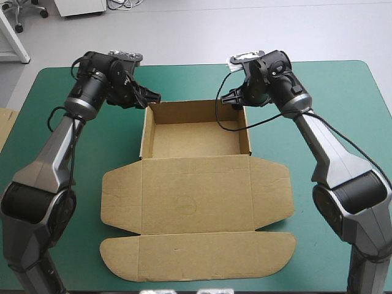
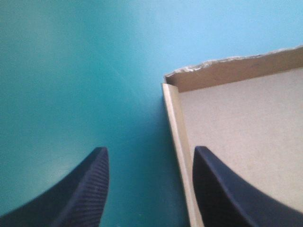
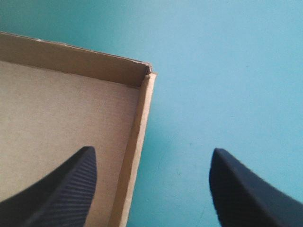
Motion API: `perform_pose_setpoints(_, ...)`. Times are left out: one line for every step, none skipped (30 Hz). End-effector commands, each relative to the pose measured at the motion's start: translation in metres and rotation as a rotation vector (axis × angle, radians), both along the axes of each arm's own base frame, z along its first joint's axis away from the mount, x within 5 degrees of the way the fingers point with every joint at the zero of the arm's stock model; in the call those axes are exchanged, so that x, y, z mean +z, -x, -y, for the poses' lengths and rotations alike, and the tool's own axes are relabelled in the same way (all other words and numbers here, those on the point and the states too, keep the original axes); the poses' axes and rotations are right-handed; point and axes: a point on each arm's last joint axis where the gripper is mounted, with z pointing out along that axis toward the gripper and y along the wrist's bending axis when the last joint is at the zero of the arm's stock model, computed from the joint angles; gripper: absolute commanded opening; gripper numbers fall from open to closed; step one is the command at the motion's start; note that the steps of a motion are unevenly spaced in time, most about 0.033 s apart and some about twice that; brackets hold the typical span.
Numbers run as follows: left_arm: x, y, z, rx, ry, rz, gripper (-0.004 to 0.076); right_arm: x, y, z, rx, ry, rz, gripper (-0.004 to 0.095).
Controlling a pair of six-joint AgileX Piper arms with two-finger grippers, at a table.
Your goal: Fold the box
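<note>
The brown box (image 1: pixel 195 177) stands as an open tray at the table's far middle, its walls raised, with the lid lying flat toward the near edge. My left gripper (image 1: pixel 149 97) hovers open over the tray's far left corner (image 2: pixel 171 85); one finger (image 2: pixel 222 189) is above the tray floor, the other (image 2: pixel 83 189) above the teal-green cover, the left wall between them. My right gripper (image 1: pixel 231 98) hovers open over the far right corner (image 3: pixel 147 74), straddling the right wall the same way. Neither holds anything.
The lid's rounded flap (image 1: pixel 196 257) reaches close to the table's near edge. An edge of more brown board (image 1: pixel 5 125) shows at the table's left edge. Bare teal-green cover (image 1: pixel 343 110) lies on both sides of the box.
</note>
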Motion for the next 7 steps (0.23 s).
perform_pose_setpoints(0.056,0.041,-0.016,0.021,-0.008,0.108,0.038,0.062,0.031,0.019,0.025,-0.012,0.153,0.0389)
perform_pose_setpoints(0.062,0.048,-0.019,0.025,-0.018,0.128,0.0343,0.068,0.038,0.022,0.036,-0.008,0.166,0.0238)
perform_pose_setpoints(0.064,0.053,-0.022,0.029,-0.029,0.139,0.03,0.072,0.044,0.025,0.047,-0.004,0.172,0.0079)
perform_pose_setpoints(0.068,0.06,-0.026,0.032,-0.04,0.152,0.0235,0.075,0.051,0.028,0.051,0.002,0.174,-0.0018)
perform_pose_setpoints(0.071,0.067,-0.029,0.033,-0.046,0.17,0.016,0.077,0.059,0.032,0.05,0.006,0.17,-0.0007)
perform_pose_setpoints(0.072,0.073,-0.032,0.034,-0.054,0.186,0.01,0.077,0.065,0.035,0.054,0.014,0.164,-0.001)
perform_pose_setpoints(0.074,0.083,-0.036,0.03,-0.055,0.213,0.0008,0.076,0.075,0.041,0.059,0.034,0.154,-0.0011)
